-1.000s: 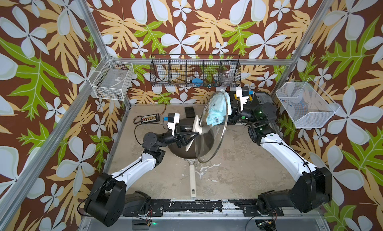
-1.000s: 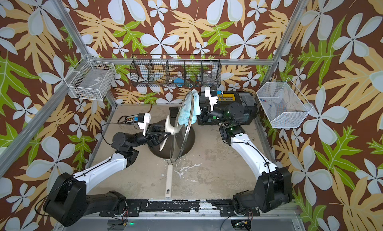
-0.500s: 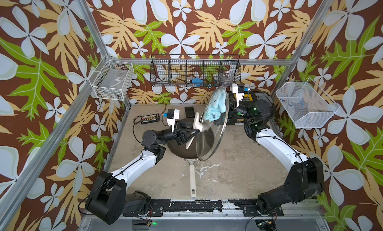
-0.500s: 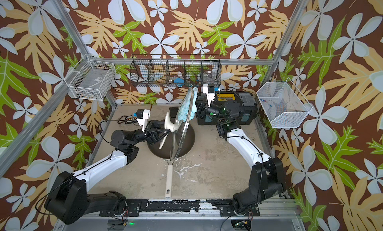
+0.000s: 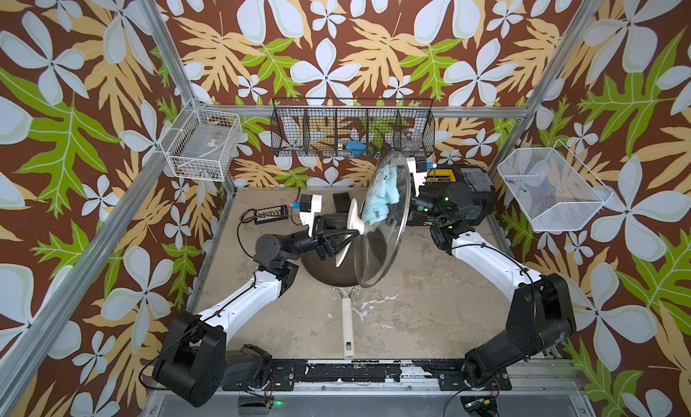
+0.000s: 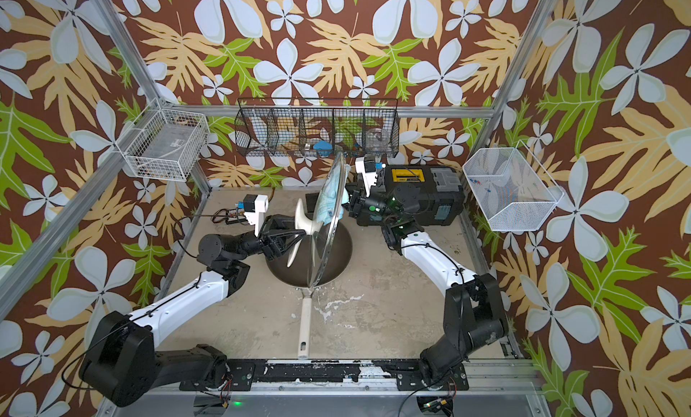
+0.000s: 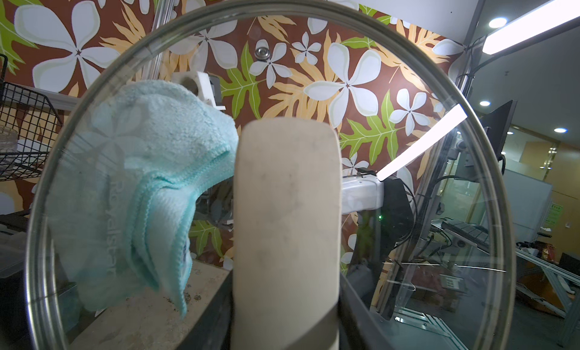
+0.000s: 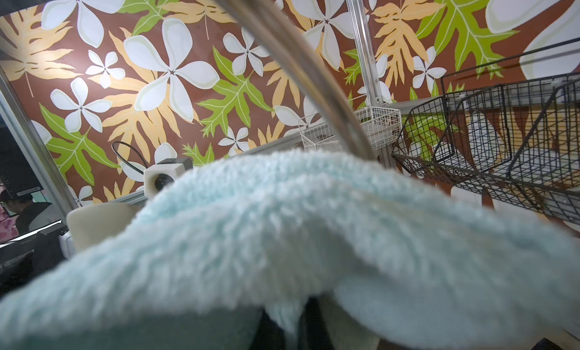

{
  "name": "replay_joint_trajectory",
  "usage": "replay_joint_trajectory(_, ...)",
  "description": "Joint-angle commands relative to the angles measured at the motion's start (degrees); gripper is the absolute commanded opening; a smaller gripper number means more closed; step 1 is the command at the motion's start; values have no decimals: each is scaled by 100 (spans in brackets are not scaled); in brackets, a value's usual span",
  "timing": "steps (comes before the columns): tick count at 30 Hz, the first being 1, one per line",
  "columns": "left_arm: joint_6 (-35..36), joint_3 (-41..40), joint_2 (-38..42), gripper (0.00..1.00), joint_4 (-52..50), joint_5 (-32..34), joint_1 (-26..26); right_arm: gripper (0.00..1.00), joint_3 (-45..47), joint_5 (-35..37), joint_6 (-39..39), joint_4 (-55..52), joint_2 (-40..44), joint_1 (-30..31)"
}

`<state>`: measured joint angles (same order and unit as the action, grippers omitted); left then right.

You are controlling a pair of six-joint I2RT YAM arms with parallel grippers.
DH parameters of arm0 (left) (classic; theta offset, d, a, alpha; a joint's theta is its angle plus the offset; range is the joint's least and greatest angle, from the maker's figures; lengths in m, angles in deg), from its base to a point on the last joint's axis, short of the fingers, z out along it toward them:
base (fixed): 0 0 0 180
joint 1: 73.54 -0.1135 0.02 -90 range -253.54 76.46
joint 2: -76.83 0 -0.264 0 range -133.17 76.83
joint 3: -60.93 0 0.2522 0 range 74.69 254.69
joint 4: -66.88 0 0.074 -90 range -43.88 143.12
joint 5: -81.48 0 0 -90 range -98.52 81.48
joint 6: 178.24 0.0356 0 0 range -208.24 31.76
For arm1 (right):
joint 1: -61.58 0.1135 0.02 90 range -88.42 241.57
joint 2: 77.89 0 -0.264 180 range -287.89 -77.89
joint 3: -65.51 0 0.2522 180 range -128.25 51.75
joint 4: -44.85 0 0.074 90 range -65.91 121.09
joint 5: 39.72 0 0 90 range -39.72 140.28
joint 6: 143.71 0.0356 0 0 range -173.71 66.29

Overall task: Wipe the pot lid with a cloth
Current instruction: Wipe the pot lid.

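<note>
The pot lid (image 5: 378, 246) stands on edge in the air above the dark pan (image 5: 329, 275), tilted a little, with its cream bar handle (image 5: 352, 215) turned toward the left arm. The left gripper (image 5: 346, 236) is clenched on that handle, over the pan's bowl. The cloth (image 5: 382, 194) is bunched against the opposite face of the glass, high above the pan's back rim. The right gripper (image 6: 349, 205) grasps the cloth there, its jaws buried in the fabric; the right wrist view shows blue pile and the lid's rim in front of the wall and baskets
</note>
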<state>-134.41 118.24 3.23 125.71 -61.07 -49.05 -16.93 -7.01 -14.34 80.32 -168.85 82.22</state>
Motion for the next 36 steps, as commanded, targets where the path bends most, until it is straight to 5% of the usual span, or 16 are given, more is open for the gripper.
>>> replay_joint_trajectory(1, 69, 95, 83, 0, 867, 76, 12, 0, 136, -9, -143, -93, 3, 118)
replay_joint_trajectory(19, 152, -31, 81, 0, 1045, 334, 12, 0, 1152, 116, -486, -331, 592, 887)
replay_joint_trajectory(36, 302, 14, -93, 0, 1082, 561, 12, 0, 2266, -152, 344, 191, 1941, 1170)
